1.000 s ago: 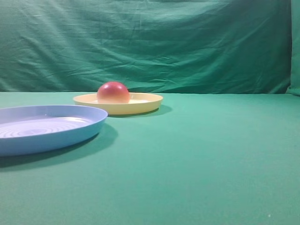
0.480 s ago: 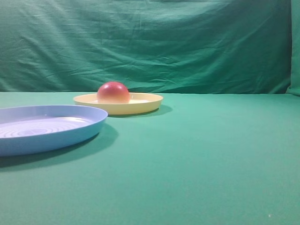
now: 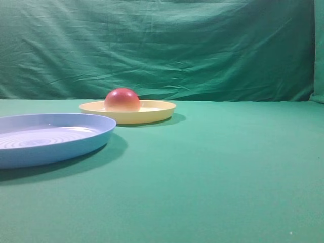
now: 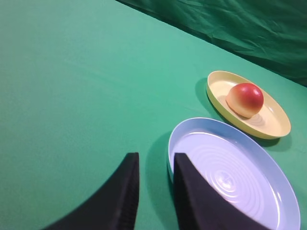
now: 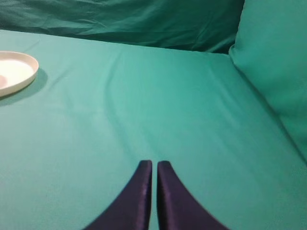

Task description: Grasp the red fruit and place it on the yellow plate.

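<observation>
nothing has moved across the last second in the exterior high view – fruit, both plates and cloth sit exactly as they did, and no arm enters that view.

the left gripper (image 4: 154,191) shows at 6 o'clock of its wrist view, its two dark fingers a little apart with green cloth visible between them, holding nothing. the right-hand finger stands in front of the light-blue plate (image 4: 230,167)'s near-left rim. beyond that plate, toward 1 o'clock, lies the yellow plate (image 4: 218,81), and the red fruit (image 4: 245,99) rests inside it, slightly left of centre, red on top and paler at its base.

the right gripper (image 5: 154,191) sits at 6 o'clock of its own view, fingers drawn together with only a thin slit between them, empty, over bare green table (image 5: 168,110). the yellow plate's edge peeks in at 9 o'clock, well apart from it.

in the exterior high view the fruit (image 3: 122,99) sits in the yellow plate (image 3: 152,114) at about 10 o'clock of the picture, with the blue plate (image 3: 76,139) nearer the camera at 9 o'clock.

judging by this – the placing looks done: the fruit is on the right plate and free of both grippers. what is left, if anything, seems to be only the arms settling back to rest.
</observation>
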Robot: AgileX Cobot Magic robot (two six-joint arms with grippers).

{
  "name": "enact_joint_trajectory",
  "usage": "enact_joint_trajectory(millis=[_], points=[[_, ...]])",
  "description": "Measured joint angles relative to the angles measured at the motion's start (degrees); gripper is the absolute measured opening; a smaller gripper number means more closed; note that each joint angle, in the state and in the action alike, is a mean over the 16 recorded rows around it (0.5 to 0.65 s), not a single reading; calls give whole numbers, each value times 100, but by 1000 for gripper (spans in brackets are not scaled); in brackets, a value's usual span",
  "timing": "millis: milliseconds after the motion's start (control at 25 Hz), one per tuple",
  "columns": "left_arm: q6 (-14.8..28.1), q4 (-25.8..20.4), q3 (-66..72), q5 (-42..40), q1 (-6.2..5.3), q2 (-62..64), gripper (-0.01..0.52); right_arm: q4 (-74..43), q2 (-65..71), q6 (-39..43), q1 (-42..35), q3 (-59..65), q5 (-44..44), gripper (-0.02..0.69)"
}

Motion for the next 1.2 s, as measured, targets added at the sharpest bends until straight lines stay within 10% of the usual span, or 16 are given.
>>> enact_joint_trajectory(millis=[1200], points=[[0, 0, 0, 0, 0, 0, 157, 9, -17, 0, 0, 104, -5, 0]])
